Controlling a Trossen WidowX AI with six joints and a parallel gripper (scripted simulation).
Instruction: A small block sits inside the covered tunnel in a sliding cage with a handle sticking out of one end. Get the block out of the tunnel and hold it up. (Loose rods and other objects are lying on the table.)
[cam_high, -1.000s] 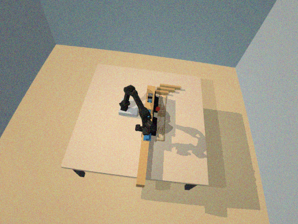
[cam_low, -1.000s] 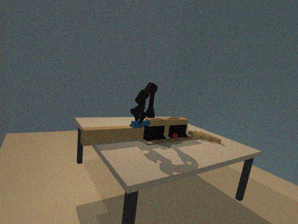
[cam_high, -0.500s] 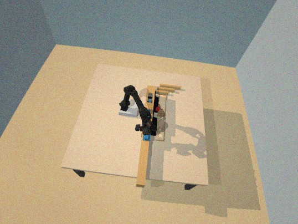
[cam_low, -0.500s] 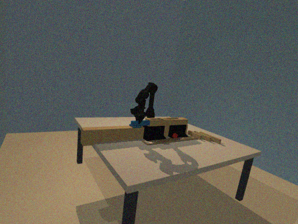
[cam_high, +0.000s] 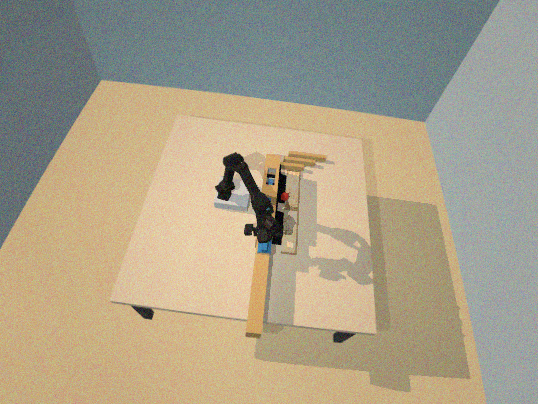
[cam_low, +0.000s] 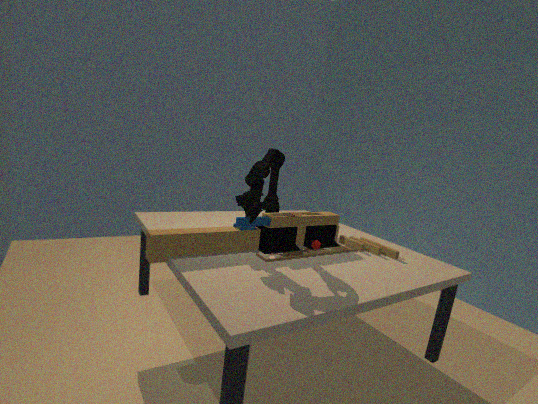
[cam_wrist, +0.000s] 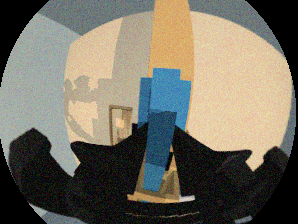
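The arm (cam_high: 245, 179) (cam_low: 274, 175) bends over at its elbow, reaching down to the tunnel (cam_high: 273, 161) (cam_low: 320, 218). Its gripper (cam_high: 264, 241) (cam_low: 252, 220) (cam_wrist: 160, 125), fingers partly closed, is clamped on the blue handle (cam_high: 264, 247) (cam_low: 246, 223) (cam_wrist: 166, 92) at the tunnel's end. I can't tell which piece inside is the block.

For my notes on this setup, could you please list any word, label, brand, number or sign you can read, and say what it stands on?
There are none that I can read.
The arm, the blue handle and the table show no visible lettering, though fine print could be lost in the grain.
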